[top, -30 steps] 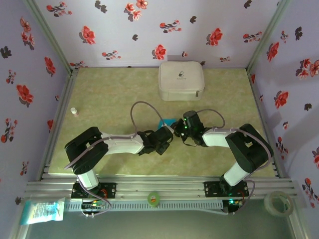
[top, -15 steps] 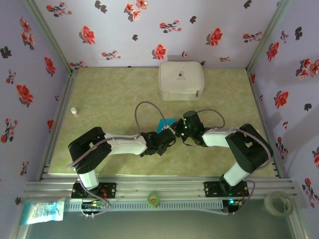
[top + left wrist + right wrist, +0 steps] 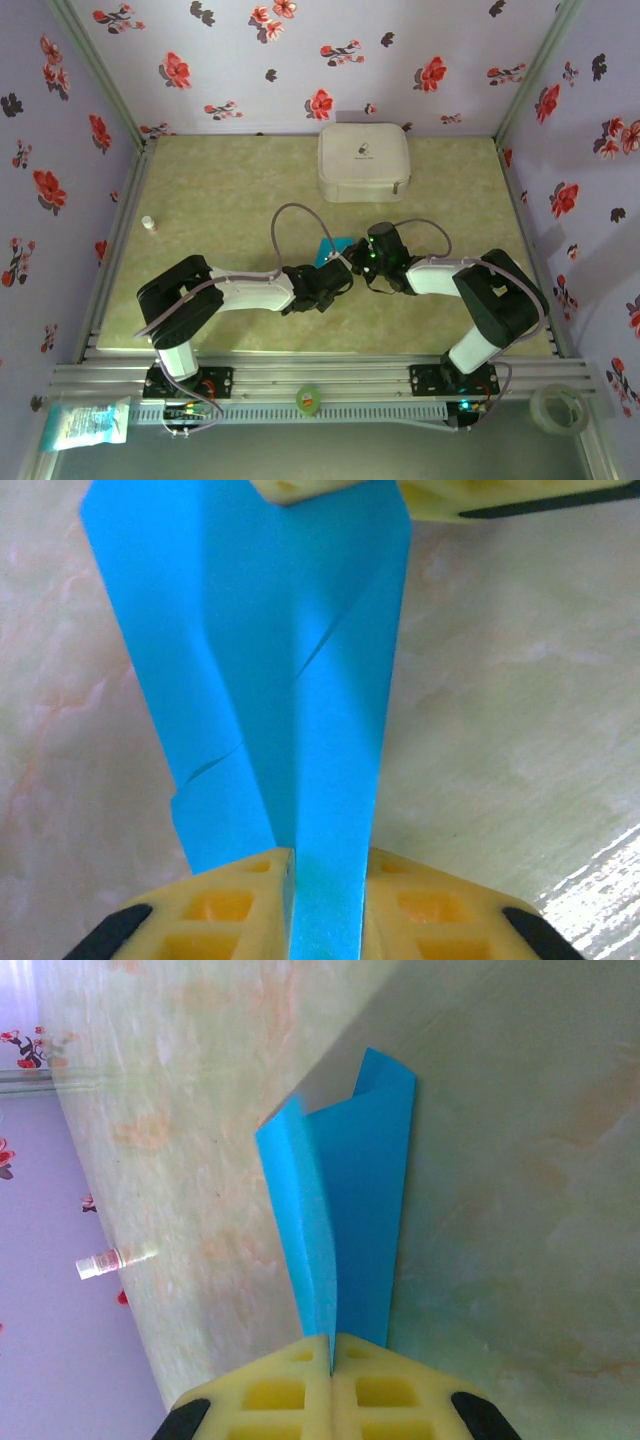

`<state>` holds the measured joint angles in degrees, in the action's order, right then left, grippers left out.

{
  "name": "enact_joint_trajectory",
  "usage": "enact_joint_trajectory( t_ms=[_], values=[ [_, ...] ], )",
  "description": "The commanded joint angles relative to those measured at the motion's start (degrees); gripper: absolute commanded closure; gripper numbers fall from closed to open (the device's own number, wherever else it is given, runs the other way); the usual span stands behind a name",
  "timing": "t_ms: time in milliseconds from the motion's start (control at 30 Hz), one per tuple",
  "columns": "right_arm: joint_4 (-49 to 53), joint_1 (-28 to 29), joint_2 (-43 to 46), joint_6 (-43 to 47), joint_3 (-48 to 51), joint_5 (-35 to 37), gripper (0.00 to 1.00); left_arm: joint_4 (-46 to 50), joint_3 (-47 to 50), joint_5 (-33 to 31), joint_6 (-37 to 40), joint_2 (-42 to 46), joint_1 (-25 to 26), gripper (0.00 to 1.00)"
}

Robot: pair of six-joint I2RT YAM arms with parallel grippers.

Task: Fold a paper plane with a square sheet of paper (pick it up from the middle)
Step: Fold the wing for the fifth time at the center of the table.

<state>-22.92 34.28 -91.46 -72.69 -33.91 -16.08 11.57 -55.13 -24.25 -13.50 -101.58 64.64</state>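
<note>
case: white zip case [image 3: 363, 161] sits at the back middle of the table [image 3: 230, 190], lying flat, well apart from both my arms
case contents: zip looks shut, so I can't see the inside; nothing rests on top
other items: a small vial [image 3: 148, 224] near the table's left edge, also seen standing upright from the right wrist [image 3: 115, 1258]; a tape roll [image 3: 557, 408] on the rail at bottom right
plane position: paper plane [image 3: 331, 247] is mid-table between my two grippers, and from above only a small blue patch shows at their far side
plane look: bright turquoise and plain; in the left wrist view [image 3: 290, 680] it is folded into a long tapering shape with overlapping layers and two short diagonal creases
plane from right wrist: [image 3: 350, 1210] two layers stand up on edge side by side, and the far end has a stepped corner
long axis: in the left wrist view it runs from my left gripper's fingers to my right gripper's fingers
pointing: it is wide at the right-gripper end and narrows toward my left gripper, the narrow tip hidden between the fingers
left gripper: [image 3: 325, 915] [image 3: 345, 278] jaws are set narrow with a strip of the plane filling the gap and a yellow finger [image 3: 215, 915] along each side; I can't tell whether it is truly clamped
right gripper: [image 3: 330, 1355] [image 3: 366, 257] fingers are pressed together, pinching the plane's near edge
</note>
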Motion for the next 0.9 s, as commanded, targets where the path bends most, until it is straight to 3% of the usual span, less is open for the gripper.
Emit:
enact_joint_trajectory(
  t_ms=[0,133,433,867],
  values=[
    [-0.02,0.43,1.63,-0.69,0.02,0.52,0.95,-0.32,-0.50,-2.16,1.02,0.51,0.48,0.80],
    [0.38,0.43,1.77,-0.54,-0.06,0.52,0.95,-0.24,-0.41,-2.41,1.13,0.61,0.49,0.83],
    [0.50,0.47,1.81,-0.44,-0.16,0.37,0.96,-0.21,0.03,-3.04,1.67,0.90,0.48,0.76],
    [0.60,0.44,1.94,-0.40,-0.01,0.45,0.94,-0.50,0.62,-3.00,1.76,1.71,0.48,0.93]
  ],
)
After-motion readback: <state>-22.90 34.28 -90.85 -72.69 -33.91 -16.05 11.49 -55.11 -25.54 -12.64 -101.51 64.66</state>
